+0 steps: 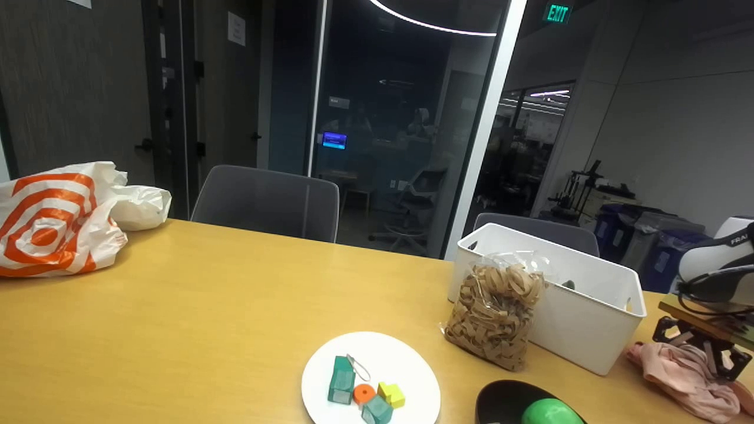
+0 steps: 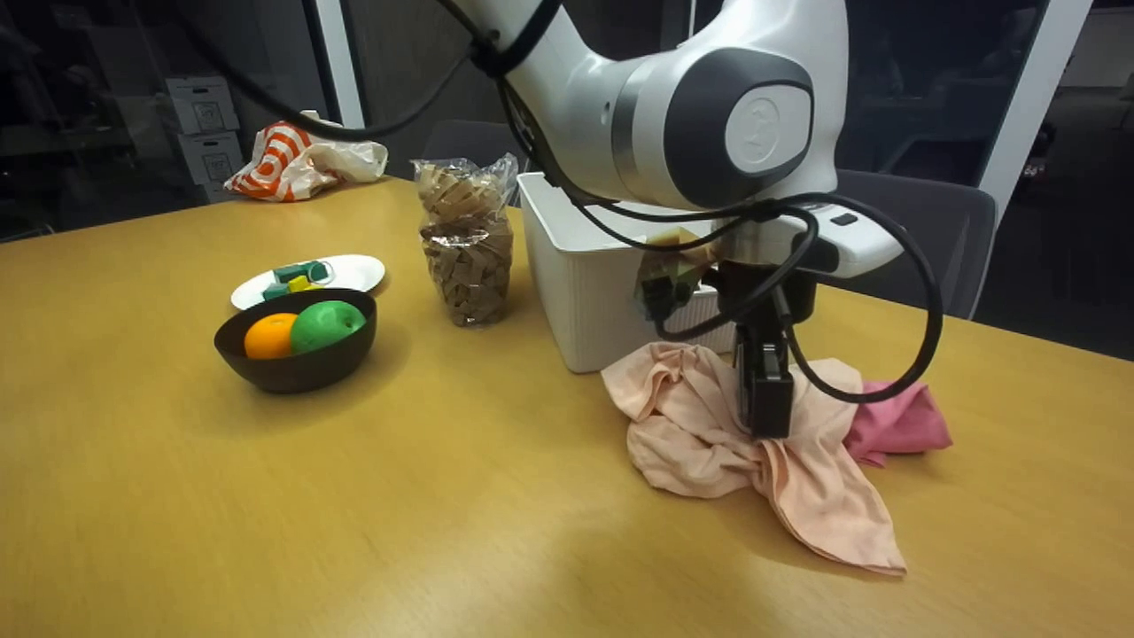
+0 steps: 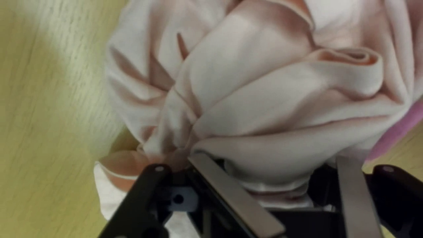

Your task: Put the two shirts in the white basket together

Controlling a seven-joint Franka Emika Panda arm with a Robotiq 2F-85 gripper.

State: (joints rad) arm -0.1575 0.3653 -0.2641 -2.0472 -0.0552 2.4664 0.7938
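Shirt (image 3: 257, 89), peach, crumpled, partly between the jaws — jaws partly open

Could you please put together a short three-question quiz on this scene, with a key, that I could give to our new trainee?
1. Multiple choice. Where is the open hand?
A) Over the white plate
B) Down at the peach shirt
C) Over the shopping bag

2. True or false? The pink shirt lies outside the white basket.

3. Short answer. What shows inside the black bowl?

Key:
1. B
2. True
3. An orange item and a green item, both rounded.
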